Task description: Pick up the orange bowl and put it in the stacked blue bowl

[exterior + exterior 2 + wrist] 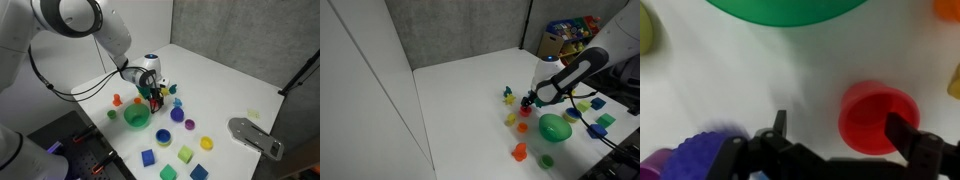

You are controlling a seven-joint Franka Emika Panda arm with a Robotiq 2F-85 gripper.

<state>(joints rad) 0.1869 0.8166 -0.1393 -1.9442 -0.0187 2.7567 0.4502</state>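
The orange-red bowl (pixel 878 112) stands upright on the white table. In the wrist view it lies between my fingers, closer to the right finger, whose tip overlaps its right rim. My gripper (pixel 842 128) is open and low over the bowl, and it shows in both exterior views (pixel 153 92) (pixel 528 100). A purple-blue ball (pixel 698 150) sits just left of the gripper and also shows in an exterior view (pixel 177 114). A blue bowl (pixel 163 136) stands nearer the table's front. It is the stacked one.
A large green bowl (pixel 136 117) (pixel 555 127) (pixel 790 8) sits close beside the gripper. Small orange pieces (pixel 116 99) (pixel 520 152), yellow pieces (pixel 507 95) and several coloured blocks (pixel 148 157) are scattered around. A grey device (pixel 255 135) lies on the table's far side.
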